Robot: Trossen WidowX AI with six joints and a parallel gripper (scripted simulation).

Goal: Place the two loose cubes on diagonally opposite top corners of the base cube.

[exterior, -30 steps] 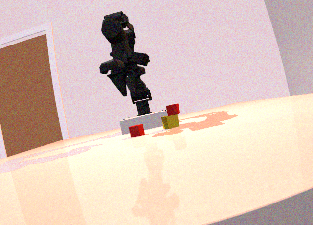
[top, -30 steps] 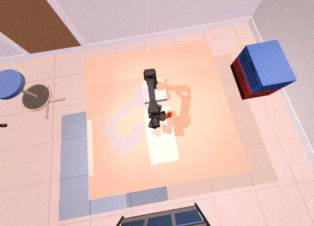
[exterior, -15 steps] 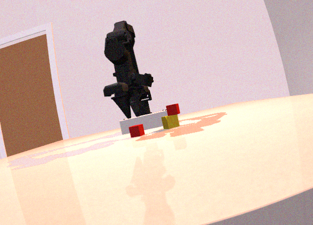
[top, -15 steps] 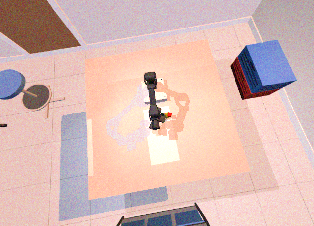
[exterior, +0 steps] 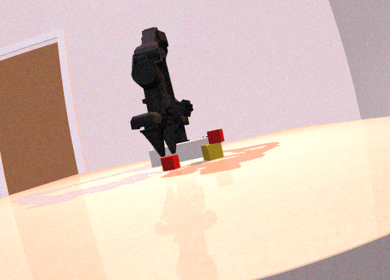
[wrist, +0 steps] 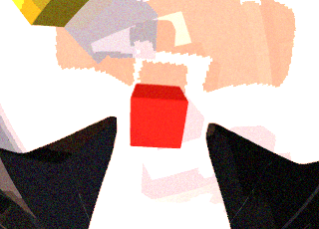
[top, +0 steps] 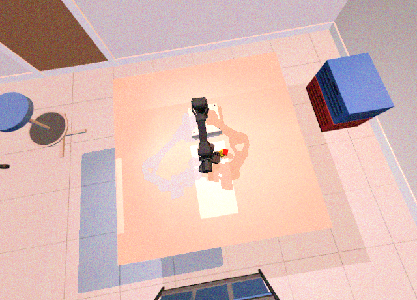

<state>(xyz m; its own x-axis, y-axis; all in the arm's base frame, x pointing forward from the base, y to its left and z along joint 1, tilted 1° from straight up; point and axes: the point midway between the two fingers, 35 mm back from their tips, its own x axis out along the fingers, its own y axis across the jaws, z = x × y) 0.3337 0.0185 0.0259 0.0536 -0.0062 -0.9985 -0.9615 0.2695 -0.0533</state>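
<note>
— What's nearest your jaws [exterior: 167, 154]?
— The loose red cube [exterior: 170, 162] [wrist: 157, 120], on the surface [exterior: 251, 207]. You have them apart, one finger either side, nothing clamped. Center, lower straight, then close squarely so it stays level.
— And beyond?
— Your yellow base cube [top: 221, 152] [exterior: 212, 151] [wrist: 62, 9], with the other red cube [top: 225, 151] [exterior: 216, 136] on top. Lift clear before you cross; don't brush either.
</note>
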